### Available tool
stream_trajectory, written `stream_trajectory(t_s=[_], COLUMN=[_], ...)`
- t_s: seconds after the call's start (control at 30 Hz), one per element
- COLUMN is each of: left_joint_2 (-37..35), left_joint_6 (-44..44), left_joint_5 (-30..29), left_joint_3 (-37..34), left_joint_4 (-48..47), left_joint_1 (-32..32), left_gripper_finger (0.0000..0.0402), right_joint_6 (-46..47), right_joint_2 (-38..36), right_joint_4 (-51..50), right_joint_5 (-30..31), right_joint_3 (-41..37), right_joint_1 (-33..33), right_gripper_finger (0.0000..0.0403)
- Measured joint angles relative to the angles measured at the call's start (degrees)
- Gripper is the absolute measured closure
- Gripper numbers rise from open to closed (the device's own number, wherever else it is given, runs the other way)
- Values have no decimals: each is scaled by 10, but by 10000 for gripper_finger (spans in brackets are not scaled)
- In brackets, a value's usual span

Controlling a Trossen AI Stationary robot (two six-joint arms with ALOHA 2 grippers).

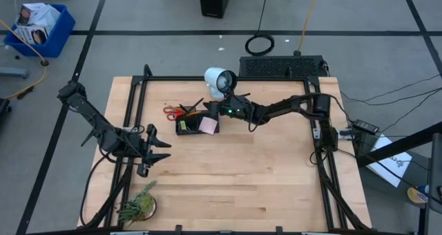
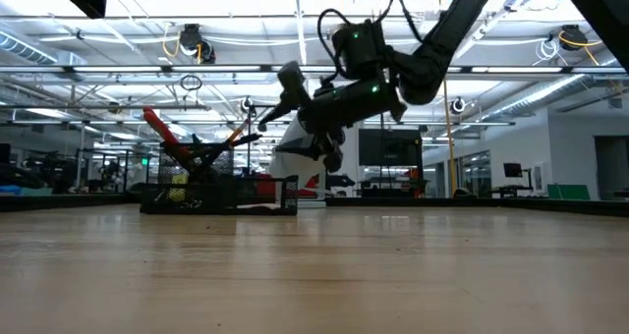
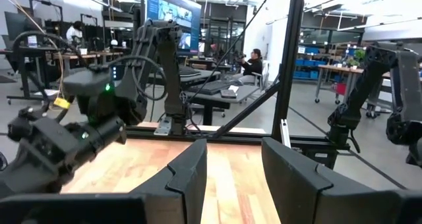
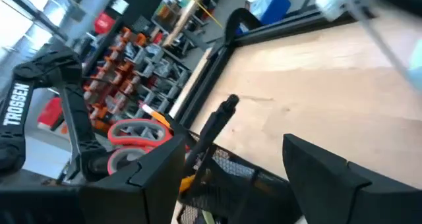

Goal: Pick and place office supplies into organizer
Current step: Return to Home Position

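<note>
right gripper: 2 fingers spread, empty, raised just beside organizer | black pen leans inside it, long axis pointing up toward this gripper | retreat probably needs lift first | left gripper: spread, empty, well apart

high camera looks straight down, low one level, both sharing the table.

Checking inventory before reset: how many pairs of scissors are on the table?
1: the red-handled scissors lean out of the organizer's left end in the high view, handles up. Others could be hidden inside it.
</note>
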Motion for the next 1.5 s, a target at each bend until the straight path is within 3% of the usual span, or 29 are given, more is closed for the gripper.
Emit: stream_trajectory(t_s=[0.3, 0.67, 1.23, 1.5], left_joint_2=[0, 2, 2, 2], left_joint_6=[0, -11, -5, -15], left_joint_5=[0, 0, 0, 0], left_joint_3=[0, 0, 0, 0], left_joint_4=[-2, -16, -25, -28], left_joint_1=[0, 0, 0, 0], left_gripper_finger=[254, 254, 254, 254], right_joint_6=[18, 14, 1, -76], right_joint_2=[67, 66, 66, 66], right_joint_4=[31, 45, 49, 57], right_joint_5=[-19, -14, -9, -2], right_joint_3=[58, 66, 65, 65], right_joint_1=[0, -4, -4, -4], right_gripper_finger=[161, 171, 301, 379])
